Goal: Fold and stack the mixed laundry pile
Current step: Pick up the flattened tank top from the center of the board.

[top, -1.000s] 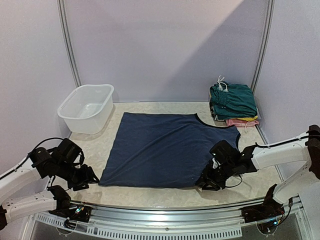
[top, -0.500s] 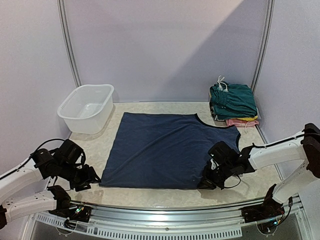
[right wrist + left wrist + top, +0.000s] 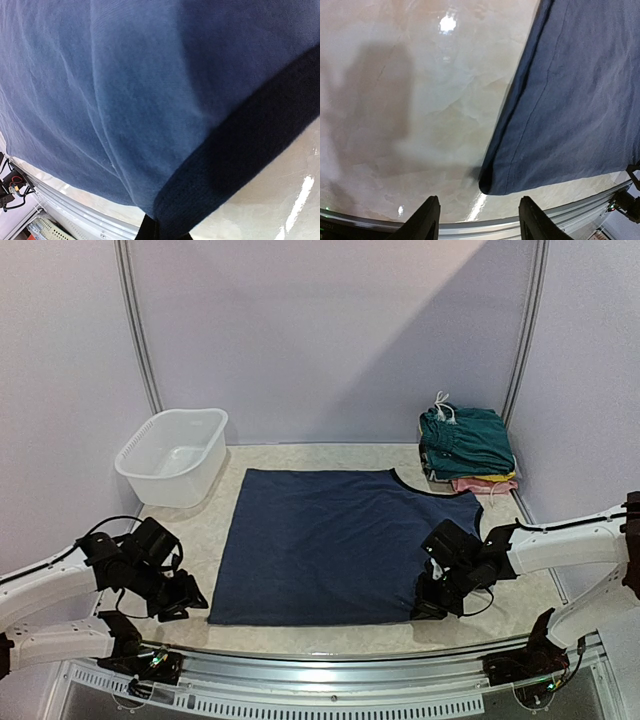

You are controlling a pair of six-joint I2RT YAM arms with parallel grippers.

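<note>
A navy T-shirt (image 3: 330, 540) lies spread flat on the table, back side up, with no print showing. My right gripper (image 3: 428, 605) is shut on its near right corner; in the right wrist view the cloth (image 3: 125, 90) drapes up from the pinched gripper (image 3: 160, 227). My left gripper (image 3: 190, 602) stands open just off the near left corner. In the left wrist view that corner (image 3: 492, 185) lies a little ahead of the open gripper (image 3: 477, 210), untouched. Dark teal shorts (image 3: 468, 440) with a white drawstring top a folded stack at the back right.
A white plastic tub (image 3: 172, 455) stands at the back left, beside the shirt's far left corner. Pink and yellow cloth (image 3: 485, 484) lies under the shorts. The metal rail (image 3: 320, 665) of the near table edge runs close to both grippers.
My right gripper has shut on the shirt's near right corner and shifted right, dragging the near hem with it. My left gripper has followed the left corner to the right, staying open.
</note>
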